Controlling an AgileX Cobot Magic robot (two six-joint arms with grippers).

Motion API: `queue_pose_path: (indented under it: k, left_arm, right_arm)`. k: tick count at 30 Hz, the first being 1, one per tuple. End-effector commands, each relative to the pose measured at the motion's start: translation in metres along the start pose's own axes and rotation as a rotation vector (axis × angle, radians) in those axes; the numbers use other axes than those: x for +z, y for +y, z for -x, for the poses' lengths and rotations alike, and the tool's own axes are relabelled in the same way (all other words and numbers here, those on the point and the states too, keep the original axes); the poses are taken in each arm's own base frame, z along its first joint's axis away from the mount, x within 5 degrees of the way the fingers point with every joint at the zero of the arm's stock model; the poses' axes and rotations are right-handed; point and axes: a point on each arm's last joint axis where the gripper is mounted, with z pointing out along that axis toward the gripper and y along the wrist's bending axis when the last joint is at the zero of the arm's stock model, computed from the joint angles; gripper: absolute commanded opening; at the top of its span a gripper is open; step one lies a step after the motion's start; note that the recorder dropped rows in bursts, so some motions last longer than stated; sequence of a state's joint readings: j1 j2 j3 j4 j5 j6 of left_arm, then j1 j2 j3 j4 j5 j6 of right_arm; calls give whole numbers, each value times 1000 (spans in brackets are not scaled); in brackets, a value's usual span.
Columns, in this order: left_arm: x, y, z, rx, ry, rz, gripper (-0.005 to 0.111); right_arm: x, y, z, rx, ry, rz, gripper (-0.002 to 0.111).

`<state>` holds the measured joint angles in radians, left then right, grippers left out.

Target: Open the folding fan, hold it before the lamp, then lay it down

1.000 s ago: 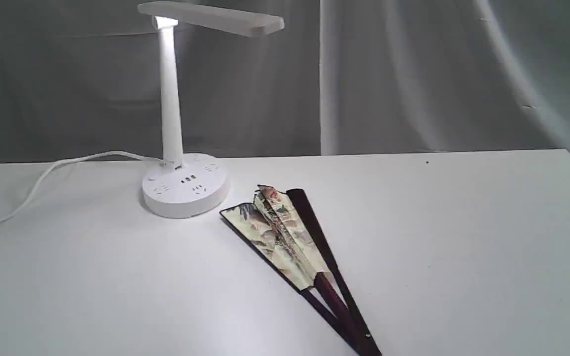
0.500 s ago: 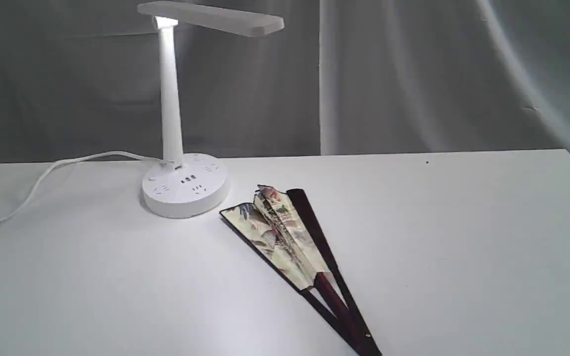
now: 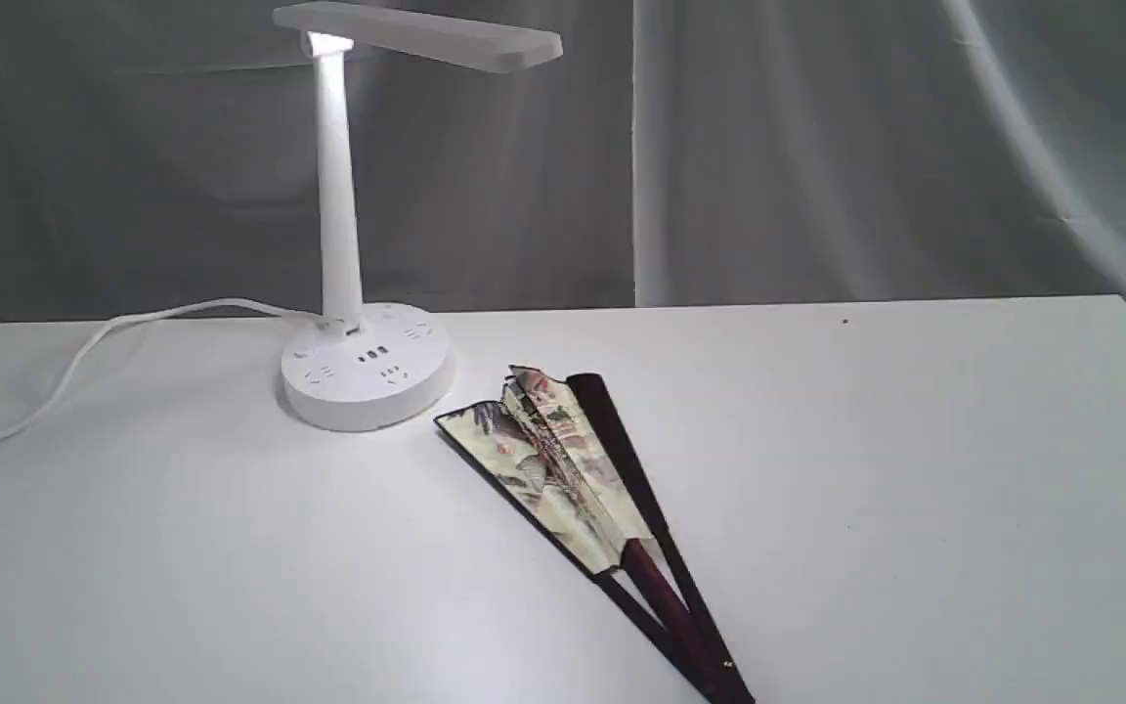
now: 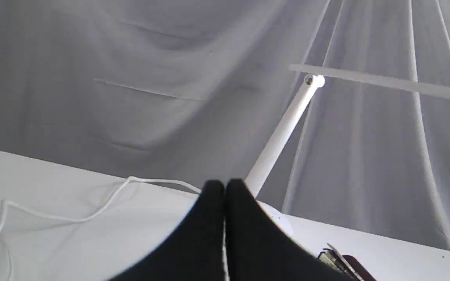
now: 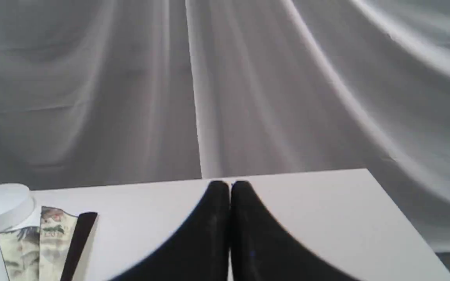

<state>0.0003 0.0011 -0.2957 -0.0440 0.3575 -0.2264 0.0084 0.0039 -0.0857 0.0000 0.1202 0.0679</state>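
Observation:
The folding fan [image 3: 573, 479] lies on the white table [image 3: 915, 469], only slightly spread, its painted cream pleats toward the lamp and its maroon ribs running to the front edge. A corner of the fan [image 5: 41, 242] shows in the right wrist view and a sliver of the fan [image 4: 340, 261] in the left. The white lamp [image 3: 338, 235] stands at the back left, lit, with its bar head over the table. Neither arm appears in the exterior view. My left gripper [image 4: 224, 185] and right gripper [image 5: 229, 185] are both shut on nothing, above the table.
The lamp's white cord [image 3: 84, 357] trails off to the left across the table. Grey draped cloth [image 3: 817, 147] hangs behind the table's far edge. The table's right corner [image 3: 1125, 303] is in view.

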Motion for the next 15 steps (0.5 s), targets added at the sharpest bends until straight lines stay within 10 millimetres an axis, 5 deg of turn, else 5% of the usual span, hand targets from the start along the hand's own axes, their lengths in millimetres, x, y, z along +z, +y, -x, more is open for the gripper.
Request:
queue_pose_path:
  k: [1, 7, 15]
  left_arm:
    - [-8, -5, 15, -33, -2, -14, 0]
    - [-20, -11, 35, -24, -23, -22, 0]
    - [-23, -11, 37, -14, -4, -10, 0]
  right_arm:
    - [-5, 1, 17, 8, 5, 3, 0]
    - [-7, 3, 39, 8, 34, 2, 0]
    - [20, 4, 57, -6, 257, -11, 0]
